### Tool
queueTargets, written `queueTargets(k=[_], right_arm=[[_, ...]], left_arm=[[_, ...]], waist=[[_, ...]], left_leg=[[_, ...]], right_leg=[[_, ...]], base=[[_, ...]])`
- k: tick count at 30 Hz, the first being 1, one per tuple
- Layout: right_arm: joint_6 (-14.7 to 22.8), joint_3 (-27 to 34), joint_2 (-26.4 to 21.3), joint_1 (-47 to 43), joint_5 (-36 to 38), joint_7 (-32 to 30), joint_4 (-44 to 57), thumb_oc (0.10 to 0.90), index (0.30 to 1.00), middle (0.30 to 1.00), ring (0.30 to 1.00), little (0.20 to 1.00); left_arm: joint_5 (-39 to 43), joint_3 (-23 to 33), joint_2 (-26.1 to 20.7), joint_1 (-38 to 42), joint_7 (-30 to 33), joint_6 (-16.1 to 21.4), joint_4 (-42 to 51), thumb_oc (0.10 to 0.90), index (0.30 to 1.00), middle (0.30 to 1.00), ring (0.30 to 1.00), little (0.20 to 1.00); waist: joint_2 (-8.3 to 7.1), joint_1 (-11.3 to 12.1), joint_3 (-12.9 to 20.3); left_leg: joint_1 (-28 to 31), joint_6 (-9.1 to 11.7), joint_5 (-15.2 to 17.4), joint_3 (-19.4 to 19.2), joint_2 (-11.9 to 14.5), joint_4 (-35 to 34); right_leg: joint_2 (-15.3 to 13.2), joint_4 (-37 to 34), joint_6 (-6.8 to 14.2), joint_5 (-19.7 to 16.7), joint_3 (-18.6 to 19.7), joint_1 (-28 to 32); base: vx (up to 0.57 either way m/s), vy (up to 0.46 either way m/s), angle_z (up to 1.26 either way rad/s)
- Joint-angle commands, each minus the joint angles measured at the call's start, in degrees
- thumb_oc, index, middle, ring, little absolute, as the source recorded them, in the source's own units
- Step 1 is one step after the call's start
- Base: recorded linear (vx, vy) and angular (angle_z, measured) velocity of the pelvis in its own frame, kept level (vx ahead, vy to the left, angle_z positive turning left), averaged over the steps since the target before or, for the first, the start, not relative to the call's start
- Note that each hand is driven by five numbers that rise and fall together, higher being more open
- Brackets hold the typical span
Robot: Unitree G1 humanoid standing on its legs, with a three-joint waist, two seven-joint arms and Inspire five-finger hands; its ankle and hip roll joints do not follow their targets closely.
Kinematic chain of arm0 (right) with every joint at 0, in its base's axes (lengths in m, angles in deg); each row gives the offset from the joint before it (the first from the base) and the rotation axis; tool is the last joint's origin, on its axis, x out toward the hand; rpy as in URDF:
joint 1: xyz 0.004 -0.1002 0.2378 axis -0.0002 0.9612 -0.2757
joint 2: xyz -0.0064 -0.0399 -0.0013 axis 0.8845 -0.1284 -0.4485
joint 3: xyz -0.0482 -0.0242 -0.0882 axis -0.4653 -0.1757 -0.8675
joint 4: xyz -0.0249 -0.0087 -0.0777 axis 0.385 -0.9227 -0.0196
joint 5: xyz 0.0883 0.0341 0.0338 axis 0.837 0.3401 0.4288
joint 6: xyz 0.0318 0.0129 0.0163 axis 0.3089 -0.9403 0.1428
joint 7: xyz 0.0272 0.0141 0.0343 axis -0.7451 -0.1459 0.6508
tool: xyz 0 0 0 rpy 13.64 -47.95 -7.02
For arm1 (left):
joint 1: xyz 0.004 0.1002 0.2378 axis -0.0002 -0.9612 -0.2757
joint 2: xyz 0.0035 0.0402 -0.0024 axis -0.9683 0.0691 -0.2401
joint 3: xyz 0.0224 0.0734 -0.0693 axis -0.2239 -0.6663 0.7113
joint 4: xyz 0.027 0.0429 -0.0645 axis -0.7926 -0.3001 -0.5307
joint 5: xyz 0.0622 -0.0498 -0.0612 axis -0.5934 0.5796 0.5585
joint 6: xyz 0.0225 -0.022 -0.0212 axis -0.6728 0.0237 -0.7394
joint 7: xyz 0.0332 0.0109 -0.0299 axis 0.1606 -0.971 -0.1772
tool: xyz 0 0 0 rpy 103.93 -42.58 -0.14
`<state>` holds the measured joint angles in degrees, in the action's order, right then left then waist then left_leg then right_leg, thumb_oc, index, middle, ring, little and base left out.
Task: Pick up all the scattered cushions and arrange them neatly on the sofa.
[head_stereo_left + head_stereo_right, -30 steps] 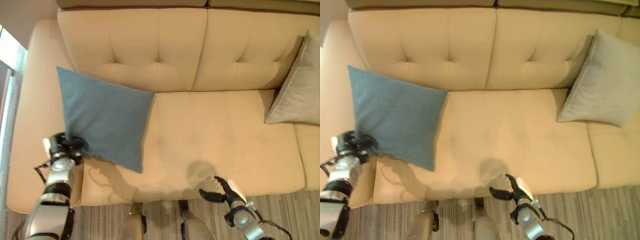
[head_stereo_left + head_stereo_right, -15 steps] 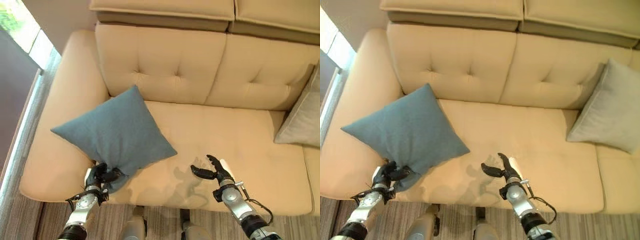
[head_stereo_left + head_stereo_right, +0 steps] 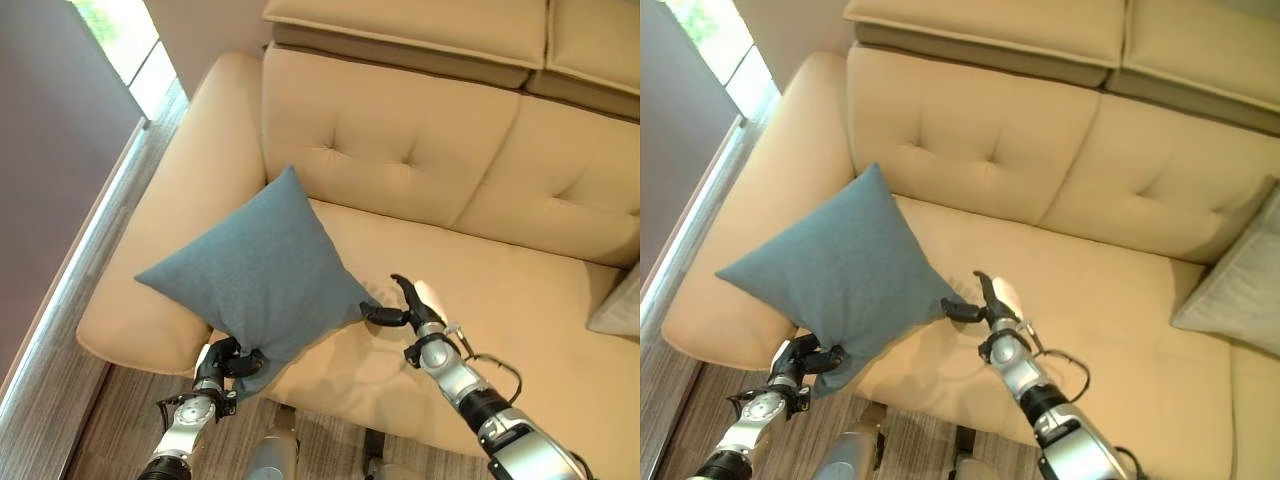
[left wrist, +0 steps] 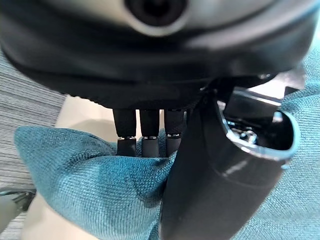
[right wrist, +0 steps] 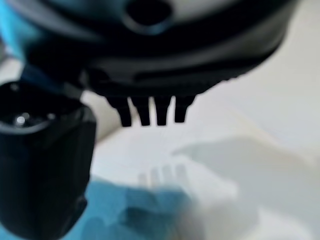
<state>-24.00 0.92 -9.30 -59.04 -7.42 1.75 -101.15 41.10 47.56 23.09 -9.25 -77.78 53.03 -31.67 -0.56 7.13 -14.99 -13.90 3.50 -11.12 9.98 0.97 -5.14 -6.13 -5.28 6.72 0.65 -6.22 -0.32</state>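
Left hand [image 3: 222, 362] pinching blue cushion [image 3: 255, 280] corner, right hand [image 3: 405, 305] seemingly touching it.

the square teal woven-cloth cushion [image 3: 253, 283] has a matt, finely grained weave — in the left wrist view the threads show as a rough, nubbly texture. the cream-beige tufted sofa [image 3: 430, 150] looks like smooth leather or leather-like upholstery with a soft low sheen, dimpled at the buttons and creased at the seams. the pale grey cloth cushion [image 3: 1240, 290] is matt fabric too. the left hand [image 3: 222, 363] and right hand [image 3: 398, 310] are dark, hard plastic with a slight gloss — the back of the right hand bears a white smooth cover. the floor [image 3: 110, 420] is grey-brown, wood-grained plank, matt.
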Motion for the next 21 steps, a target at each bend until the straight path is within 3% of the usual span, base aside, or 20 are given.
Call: queueTargets(k=[1, 12, 21], right_arm=[[1.4, -0.2, -3.6, -6.7, -3.9, -5.0, 5.2, 0.800, 0.900, 0.900, 0.900, 0.900], [2.9, -2.9, -0.1, -14.3, 3.9, -2.3, 0.4, 0.800, 0.900, 0.900, 0.900, 0.900], [4.7, -1.8, 6.6, -15.0, 13.2, -0.5, -2.2, 0.800, 0.900, 0.900, 0.900, 0.900]], left_arm=[[-4.2, -4.8, -1.7, -2.2, -1.2, 0.6, -3.2, 0.400, 0.300, 0.300, 0.300, 0.300], [-1.8, -8.4, -4.0, -3.2, -3.6, 1.4, 0.8, 0.400, 0.300, 0.300, 0.300, 0.300], [-2.1, -11.5, -3.4, -1.5, -4.3, 1.1, 0.1, 0.400, 0.300, 0.300, 0.300, 0.300]], waist=[[-0.87, 2.5, 0.6], [0.23, 6.5, -0.8], [1.44, 9.3, -1.7]], left_leg=[[0.8, 1.0, 7.2, 0.1, 1.6, 0.1], [-2.6, 1.5, 6.1, 3.7, -0.1, 0.6], [-4.6, 1.6, 5.7, 6.8, -1.6, 1.3]], right_leg=[[-2.8, 1.4, 1.5, 0.9, -1.1, -0.9], [-3.2, 2.1, 1.4, 1.5, -5.1, -1.2], [-3.5, 3.1, 1.2, 2.9, -8.6, -0.8]], base=[[0.01, 0.010, 0.15], [-0.01, 0.002, 0.23], [0.01, -0.008, 0.20]])
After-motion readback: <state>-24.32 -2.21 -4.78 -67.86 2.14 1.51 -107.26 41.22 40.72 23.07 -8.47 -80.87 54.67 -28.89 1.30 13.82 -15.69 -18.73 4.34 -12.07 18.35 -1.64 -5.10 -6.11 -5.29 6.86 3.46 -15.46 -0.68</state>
